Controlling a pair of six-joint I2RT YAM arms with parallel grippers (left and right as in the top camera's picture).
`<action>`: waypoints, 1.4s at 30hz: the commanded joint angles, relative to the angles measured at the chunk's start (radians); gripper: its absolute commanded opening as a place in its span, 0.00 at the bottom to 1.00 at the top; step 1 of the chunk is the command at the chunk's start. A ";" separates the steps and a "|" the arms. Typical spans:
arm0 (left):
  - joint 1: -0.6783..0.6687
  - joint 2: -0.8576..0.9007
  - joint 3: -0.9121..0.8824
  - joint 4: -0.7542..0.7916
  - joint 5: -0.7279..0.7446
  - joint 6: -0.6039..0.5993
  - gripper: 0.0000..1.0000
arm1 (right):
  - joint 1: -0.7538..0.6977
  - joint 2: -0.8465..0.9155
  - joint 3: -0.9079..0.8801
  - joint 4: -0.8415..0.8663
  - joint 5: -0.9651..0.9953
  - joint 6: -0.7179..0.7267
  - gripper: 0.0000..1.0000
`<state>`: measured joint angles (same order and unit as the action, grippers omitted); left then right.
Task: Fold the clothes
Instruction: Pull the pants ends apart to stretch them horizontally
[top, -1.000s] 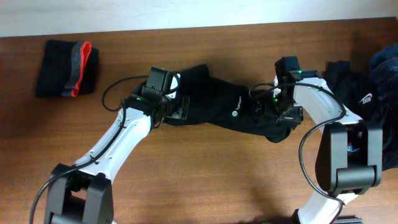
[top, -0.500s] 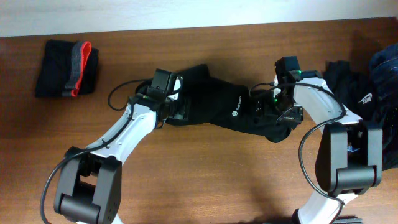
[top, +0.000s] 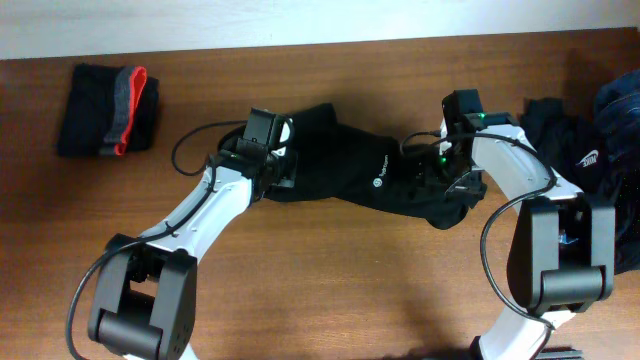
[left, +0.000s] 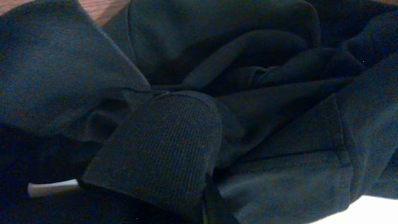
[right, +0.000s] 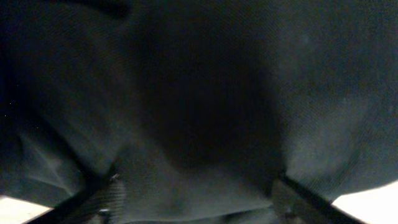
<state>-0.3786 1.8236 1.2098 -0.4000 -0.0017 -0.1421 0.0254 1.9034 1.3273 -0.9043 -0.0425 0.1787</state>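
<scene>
The black shirt (top: 350, 175) lies crumpled in a band across the middle of the table, its small white logo (top: 380, 181) facing up. My left gripper (top: 283, 172) sits at the shirt's left end, shut on a bunched fold of the cloth. In the left wrist view the shirt (left: 249, 93) fills the frame and wraps the left gripper (left: 208, 205). My right gripper (top: 450, 185) presses into the shirt's right end. In the right wrist view its fingers (right: 102, 199) stand apart with shirt fabric (right: 199, 93) bulging between them.
A folded black garment with a grey and red band (top: 108, 110) lies at the far left. A heap of dark and blue clothes (top: 590, 150) sits at the right edge. The wooden table (top: 330, 280) ends against a pale wall at the back.
The left gripper has edged right into the shirt's left end and closed on a fold of it. The right arm has stayed in place on the shirt.
</scene>
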 joint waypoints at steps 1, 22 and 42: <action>0.019 0.009 0.014 0.003 -0.021 0.013 0.00 | -0.006 0.007 -0.006 0.012 0.009 0.008 0.53; 0.161 0.009 0.186 -0.126 0.013 0.091 0.00 | -0.007 0.018 -0.117 0.227 0.137 -0.001 0.25; 0.369 0.009 0.246 -0.314 0.013 0.091 0.00 | -0.008 0.018 -0.117 0.476 0.126 -0.125 0.04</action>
<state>-0.0349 1.8244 1.4384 -0.7082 0.0303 -0.0673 0.0257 1.9129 1.2133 -0.4377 0.0589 0.0727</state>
